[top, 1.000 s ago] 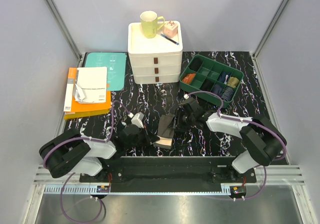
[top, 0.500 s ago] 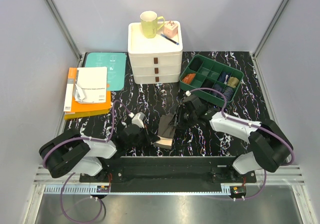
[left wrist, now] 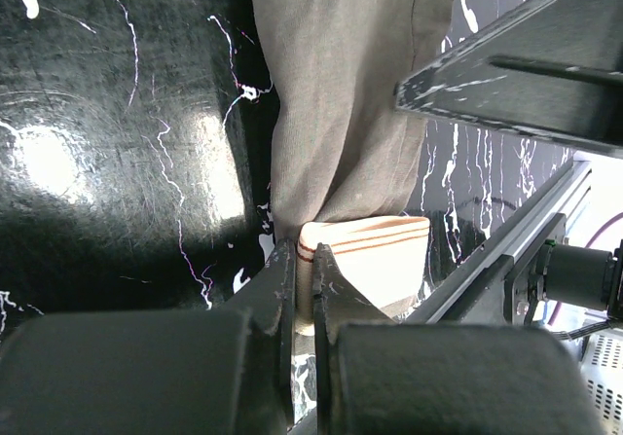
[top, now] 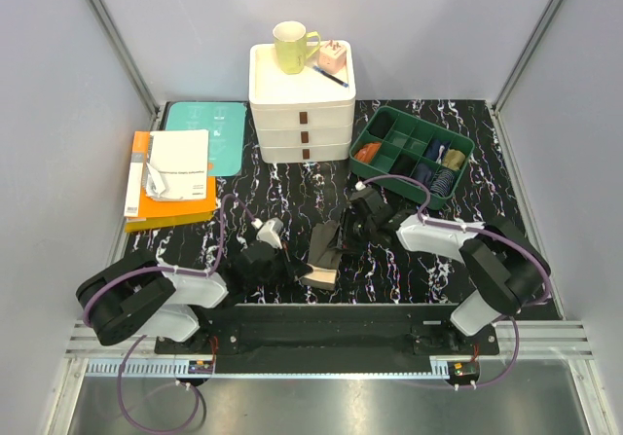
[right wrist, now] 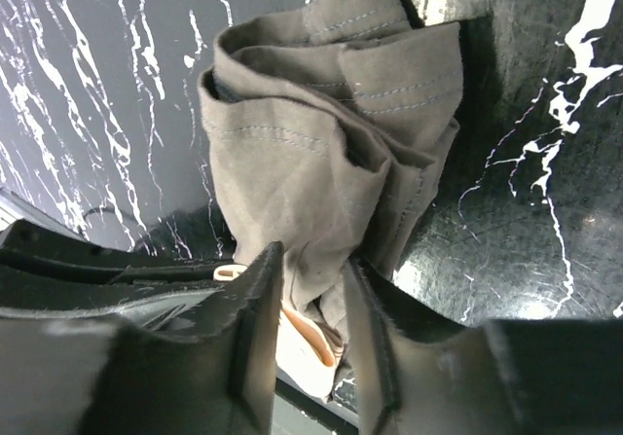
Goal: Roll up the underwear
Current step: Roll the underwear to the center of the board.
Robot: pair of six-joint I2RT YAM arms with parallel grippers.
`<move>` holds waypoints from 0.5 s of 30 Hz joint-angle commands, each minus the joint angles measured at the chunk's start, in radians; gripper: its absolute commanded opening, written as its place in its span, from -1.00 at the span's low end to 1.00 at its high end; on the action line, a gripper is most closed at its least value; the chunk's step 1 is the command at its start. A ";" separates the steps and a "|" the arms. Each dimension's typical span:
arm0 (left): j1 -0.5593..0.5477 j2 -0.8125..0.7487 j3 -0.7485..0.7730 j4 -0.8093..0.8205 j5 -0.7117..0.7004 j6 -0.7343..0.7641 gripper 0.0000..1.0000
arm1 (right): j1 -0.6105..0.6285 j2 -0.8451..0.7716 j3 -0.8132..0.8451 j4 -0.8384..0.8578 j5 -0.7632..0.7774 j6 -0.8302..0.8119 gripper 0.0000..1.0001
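**A:** What do we have at the hands?

**B:** Two grippers, both on one garment. The left gripper (left wrist: 303, 268) is clamped tight on the beige waistband (left wrist: 375, 250) of the underwear (left wrist: 341, 114) — the band's edge is pinched between its two fingers.

**A:** And the other one?

**B:** The right gripper (right wrist: 311, 262) straddles the bunched far end of the same cloth. Its two fingers (right wrist: 255, 304) stand partly apart with a fold filling the gap. We cannot tell whether they squeeze it or only flank it.

**A:** How many pairs do we count?

**B:** One in plain sight. It is olive-brown and gathered into a narrow strip. It lies on the black marbled table (top: 292, 187) between the two arms, with the waistband end toward the near edge.

**A:** And further out?

**B:** Behind it we see one white drawer unit (top: 302, 114) with three drawers. On its top stand three things: one yellow-green mug (top: 290, 46), one small pink box (top: 333, 57) and one pen (top: 331, 75). To its right sits one green tray (top: 429, 126), split into compartments that hold small colourful bundles — too small for us to count surely.

**A:** And on the left side?

**B:** One teal folder (top: 206, 133) lies flat. Just beside it is one orange book (top: 175, 206) with one white booklet (top: 177, 163) on top.
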 commanded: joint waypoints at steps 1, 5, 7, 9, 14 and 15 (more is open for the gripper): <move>-0.011 -0.011 0.022 -0.031 -0.047 0.029 -1.00 | -0.003 0.027 0.029 0.042 -0.016 -0.019 -0.34; -0.011 -0.022 0.020 -0.042 -0.056 0.027 -1.00 | -0.001 0.035 0.023 0.042 -0.012 -0.031 -0.84; -0.010 -0.031 0.014 -0.056 -0.064 0.026 -1.00 | -0.003 0.013 0.011 0.037 -0.006 -0.028 -1.00; -0.011 -0.049 0.005 -0.065 -0.073 0.017 -1.00 | -0.003 -0.019 -0.002 0.033 0.017 -0.029 -1.00; -0.011 -0.079 -0.009 -0.085 -0.072 0.012 -1.00 | -0.006 -0.062 -0.045 0.024 0.075 -0.043 -1.00; -0.011 -0.082 -0.010 -0.088 -0.072 0.012 -1.00 | -0.008 -0.054 -0.048 0.020 0.080 -0.046 -1.00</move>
